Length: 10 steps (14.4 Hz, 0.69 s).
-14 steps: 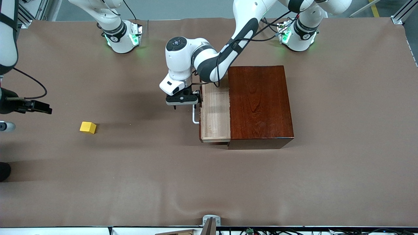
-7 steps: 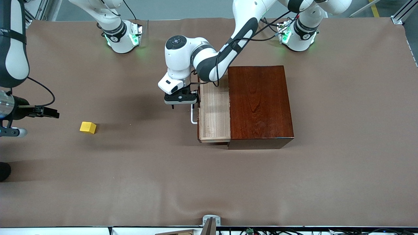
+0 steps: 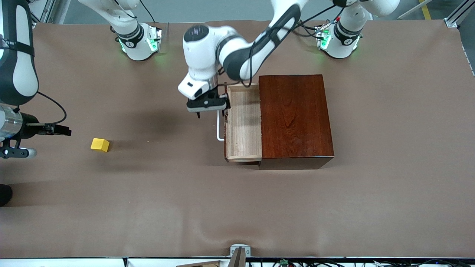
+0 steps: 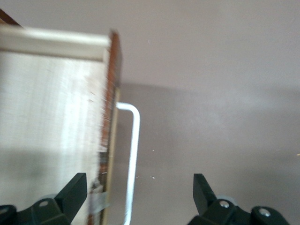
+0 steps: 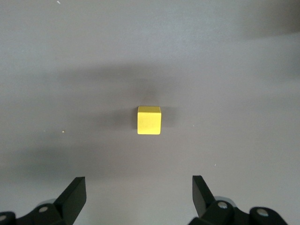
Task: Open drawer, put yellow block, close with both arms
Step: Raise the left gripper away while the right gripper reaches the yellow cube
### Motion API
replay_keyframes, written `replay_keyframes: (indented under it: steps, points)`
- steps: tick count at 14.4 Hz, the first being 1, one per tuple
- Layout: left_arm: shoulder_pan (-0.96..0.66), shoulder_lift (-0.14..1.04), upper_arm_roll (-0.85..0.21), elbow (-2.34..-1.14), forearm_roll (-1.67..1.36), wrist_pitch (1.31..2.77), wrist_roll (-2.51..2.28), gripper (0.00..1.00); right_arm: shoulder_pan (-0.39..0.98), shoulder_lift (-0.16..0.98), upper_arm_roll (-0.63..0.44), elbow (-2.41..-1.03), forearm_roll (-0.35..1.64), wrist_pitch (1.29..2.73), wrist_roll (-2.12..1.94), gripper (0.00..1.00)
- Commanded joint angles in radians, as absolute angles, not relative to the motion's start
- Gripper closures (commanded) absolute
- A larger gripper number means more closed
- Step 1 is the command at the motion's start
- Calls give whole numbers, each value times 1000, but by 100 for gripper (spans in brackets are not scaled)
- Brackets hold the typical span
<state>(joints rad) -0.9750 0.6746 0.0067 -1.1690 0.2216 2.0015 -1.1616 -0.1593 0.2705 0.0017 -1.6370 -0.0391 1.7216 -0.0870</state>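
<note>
Right pincer point(image 3: 65, 130), open and empty, is advancing over the table's point(image 3: 148, 207) right-arm end toward the block point(image 3: 100, 144); left pincer point(image 3: 206, 105), open, is lifting off the handle point(image 3: 219, 128), leaving the drawer point(image 3: 243, 122) open mid-table.

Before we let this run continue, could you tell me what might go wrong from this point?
1. The left gripper is open but still close above the drawer handle; a careless retreat could snag it and shift the drawer.
2. The right gripper, open, is near the yellow block on the table; a slightly off descent could push it instead of straddling it.
3. The drawer is only partly out of the wooden box, leaving a narrow drop target.
</note>
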Motion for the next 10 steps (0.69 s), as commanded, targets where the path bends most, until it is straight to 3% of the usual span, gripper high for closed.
replay_keyframes:
  steps: [1,4,7,10]
  points:
    - [-908,520,2,-1193,239,1860,-1111,0,-187,288,17,-1638,-38,1733,-78,0]
    - [-856,427,12,-1204,255,1647,-1069,0,-192,317,17,-1641,-38,1781,-78,0]
    - [-749,359,11,-1204,253,1527,-932,0,-202,316,18,-1724,-38,1877,-80,0]
    - [-623,299,9,-1204,250,1464,-787,0,-199,328,18,-1732,-38,1882,-78,0]
